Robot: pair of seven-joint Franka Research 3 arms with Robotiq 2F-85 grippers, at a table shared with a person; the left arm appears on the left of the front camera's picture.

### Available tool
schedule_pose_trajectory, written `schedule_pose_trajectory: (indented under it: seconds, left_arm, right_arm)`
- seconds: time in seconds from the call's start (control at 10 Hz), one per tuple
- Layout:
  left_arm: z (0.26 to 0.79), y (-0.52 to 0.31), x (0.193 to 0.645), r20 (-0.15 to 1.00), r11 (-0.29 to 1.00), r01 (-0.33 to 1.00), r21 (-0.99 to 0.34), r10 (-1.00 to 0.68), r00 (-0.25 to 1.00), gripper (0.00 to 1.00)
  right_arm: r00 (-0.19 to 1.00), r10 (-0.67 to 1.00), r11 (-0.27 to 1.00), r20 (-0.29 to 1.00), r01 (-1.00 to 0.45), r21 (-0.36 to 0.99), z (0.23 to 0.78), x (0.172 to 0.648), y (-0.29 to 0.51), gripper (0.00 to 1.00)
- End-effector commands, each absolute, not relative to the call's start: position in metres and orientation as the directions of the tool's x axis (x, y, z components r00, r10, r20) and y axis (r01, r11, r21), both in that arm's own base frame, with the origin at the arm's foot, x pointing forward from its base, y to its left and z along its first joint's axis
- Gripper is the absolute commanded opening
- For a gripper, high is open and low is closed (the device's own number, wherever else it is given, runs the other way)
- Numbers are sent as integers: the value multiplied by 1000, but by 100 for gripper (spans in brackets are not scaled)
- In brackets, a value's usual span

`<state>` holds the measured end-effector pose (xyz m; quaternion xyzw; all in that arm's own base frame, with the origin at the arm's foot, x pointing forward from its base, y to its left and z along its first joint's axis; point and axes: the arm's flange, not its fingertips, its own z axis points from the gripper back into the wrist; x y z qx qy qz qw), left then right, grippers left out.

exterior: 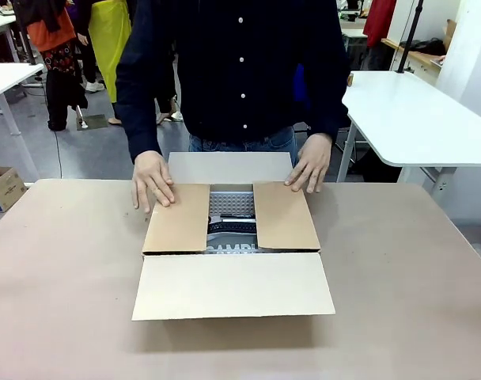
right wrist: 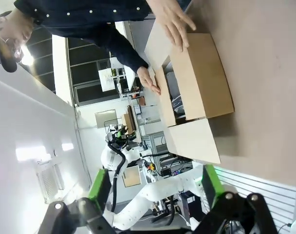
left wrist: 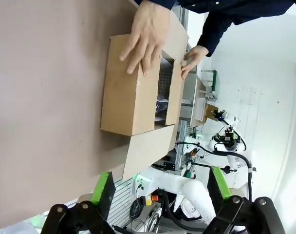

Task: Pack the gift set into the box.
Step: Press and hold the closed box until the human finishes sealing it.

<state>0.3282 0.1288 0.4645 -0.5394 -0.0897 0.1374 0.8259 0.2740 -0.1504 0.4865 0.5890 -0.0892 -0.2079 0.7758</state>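
Now, gift set (exterior: 231, 204): inside the box, grey perforated basket and a strip of white lettering showing through the gap between the two side flaps.
box (exterior: 232, 286): mid-table (exterior: 66, 277), near flap laid out flat toward the robot.
person's hands: one hand (exterior: 152, 179) on each side flap, the other hand (exterior: 309, 164) opposite.
left gripper (left wrist: 160, 187): fingers spread, empty, well apart from the box.
right gripper (right wrist: 155, 187): fingers spread, empty, likewise well apart from it.

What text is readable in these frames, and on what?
"CAMP...": white letters on the gift set inside the box. The front flap cuts off the lower part and the rest, so this is a partial reading.
Paper sheet in the background of the right wrist view: too blurred to read.
Nothing else is legible.
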Motion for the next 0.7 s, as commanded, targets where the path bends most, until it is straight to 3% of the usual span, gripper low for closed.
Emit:
schedule_pose_trajectory:
  seconds: [0.0, 0.6]
  left_arm:
    - [464, 129, 324, -2, 383, -127, -915, 312, 950, 100]
    - [464, 129, 324, -2, 383, -127, -915, 312, 950, 100]
  right_arm:
    - [904, -420, 210, -76, 178, 961, 488, 277, -149, 100]
    - [904, -420, 210, -76, 178, 961, 488, 277, -149, 100]
